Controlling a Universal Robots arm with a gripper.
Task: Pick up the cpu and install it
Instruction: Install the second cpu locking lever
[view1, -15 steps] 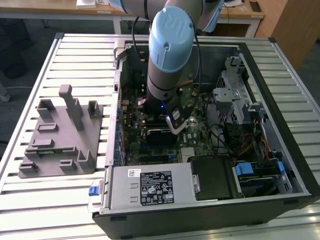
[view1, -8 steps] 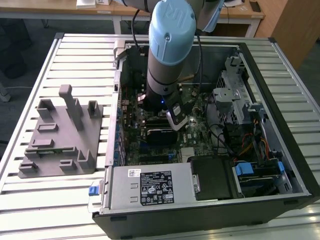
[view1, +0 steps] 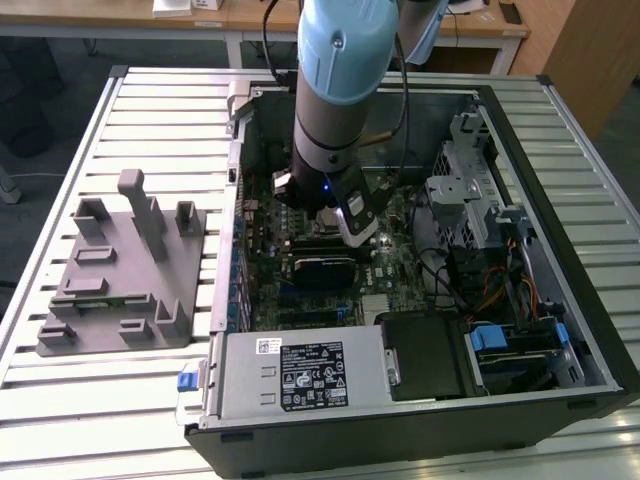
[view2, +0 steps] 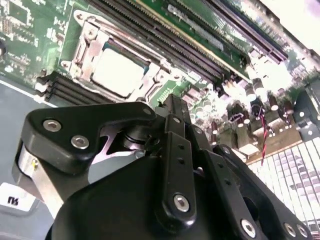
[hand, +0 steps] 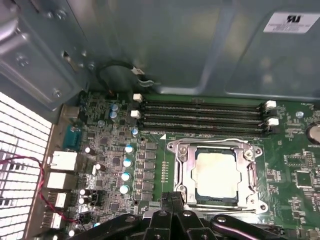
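- First wrist view: claw (hand: 172, 200) clenched, grasping nothing, just beside the socket frame (hand: 216, 172).
- Cpu (hand: 216, 172), pale silver and square, lies flat in that socket, metal frame bordering it; memory slots (hand: 200, 117) run alongside, case wall (hand: 165, 45) beyond.

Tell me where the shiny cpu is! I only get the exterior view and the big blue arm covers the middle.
Observer: In both wrist views the cpu lies flat inside the socket frame on the green board.
Operator: Is the gripper holding it?
Observer: No. In the first wrist view the gripper is shut on nothing, and its tip is near the frame's edge, apart from the cpu.
Operator: What's next to the socket?
Observer: Four long memory slots run alongside it, all empty.
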